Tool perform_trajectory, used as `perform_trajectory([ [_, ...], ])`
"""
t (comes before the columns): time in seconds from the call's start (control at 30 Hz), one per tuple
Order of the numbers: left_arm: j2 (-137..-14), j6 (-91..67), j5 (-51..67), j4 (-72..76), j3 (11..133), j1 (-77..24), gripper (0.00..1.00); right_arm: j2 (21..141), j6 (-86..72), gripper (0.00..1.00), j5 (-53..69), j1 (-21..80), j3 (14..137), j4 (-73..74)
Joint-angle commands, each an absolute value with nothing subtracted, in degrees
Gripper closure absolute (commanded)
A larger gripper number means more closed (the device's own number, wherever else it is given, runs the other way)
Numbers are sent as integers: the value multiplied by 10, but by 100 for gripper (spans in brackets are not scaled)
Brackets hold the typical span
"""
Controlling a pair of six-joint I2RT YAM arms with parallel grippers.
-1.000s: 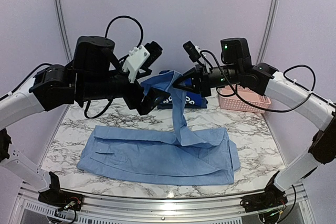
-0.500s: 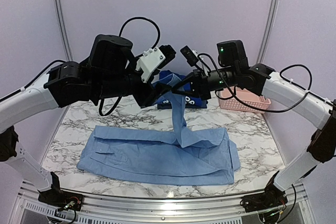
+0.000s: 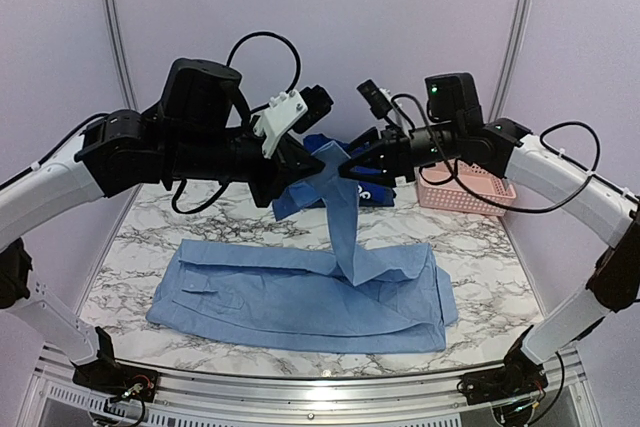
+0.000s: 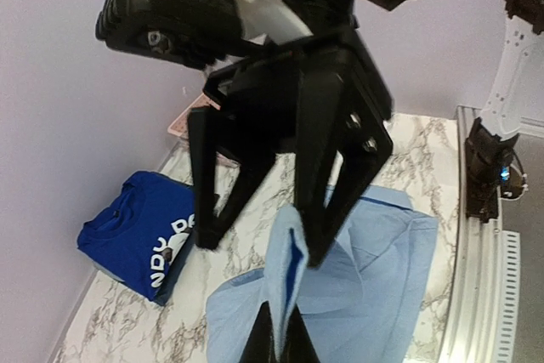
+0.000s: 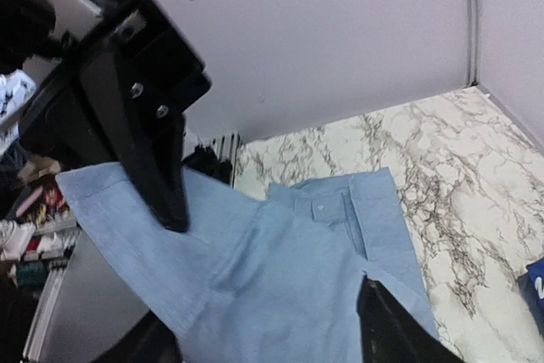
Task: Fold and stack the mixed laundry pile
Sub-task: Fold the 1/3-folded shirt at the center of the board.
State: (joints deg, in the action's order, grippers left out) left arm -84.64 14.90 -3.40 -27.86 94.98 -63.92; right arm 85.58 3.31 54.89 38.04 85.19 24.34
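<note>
A light-blue collared shirt (image 3: 300, 297) lies flat across the marble table. Its sleeve (image 3: 345, 227) rises above the middle of the table. My left gripper (image 3: 290, 175) is shut on the sleeve's top edge, and in the left wrist view the fabric (image 4: 289, 269) is pinched between the closed fingers of that left gripper (image 4: 278, 342). My right gripper (image 3: 350, 169) stands open just right of that edge. In the right wrist view the cloth (image 5: 280, 269) lies loose between the spread fingers of the right gripper (image 5: 263, 337). A folded royal-blue T-shirt (image 4: 136, 231) with white lettering lies at the back.
A pink lattice basket (image 3: 465, 192) stands at the back right of the table (image 3: 130, 257). The two arms meet head-on above the table's middle. A metal rail (image 3: 320, 382) runs along the near edge.
My left gripper has moved in and shut on the raised sleeve. My right gripper, which held the sleeve before, has opened and let go.
</note>
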Motion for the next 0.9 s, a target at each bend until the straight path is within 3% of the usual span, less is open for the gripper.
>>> perform_trajectory([
  [0.0, -811, 103, 69, -291, 994, -648, 100, 797, -62, 22, 614, 287, 807, 137],
  [0.07, -812, 93, 99, -306, 1007, -662, 100, 777, -116, 16, 613, 247, 773, 96],
  [0.17, -810, 91, 118, -347, 1016, -699, 100, 779, -126, 17, 567, 209, 752, 126],
  [0.4, -804, 68, 101, -461, 977, -802, 100, 841, -101, 45, 533, 193, 689, 217],
  [0.67, -883, 81, 85, -460, 1004, -854, 100, 894, -80, 57, 472, 269, 616, 216],
  [0.87, -886, -23, -33, -382, 984, -799, 100, 948, -85, 62, 435, 276, 582, 207],
])
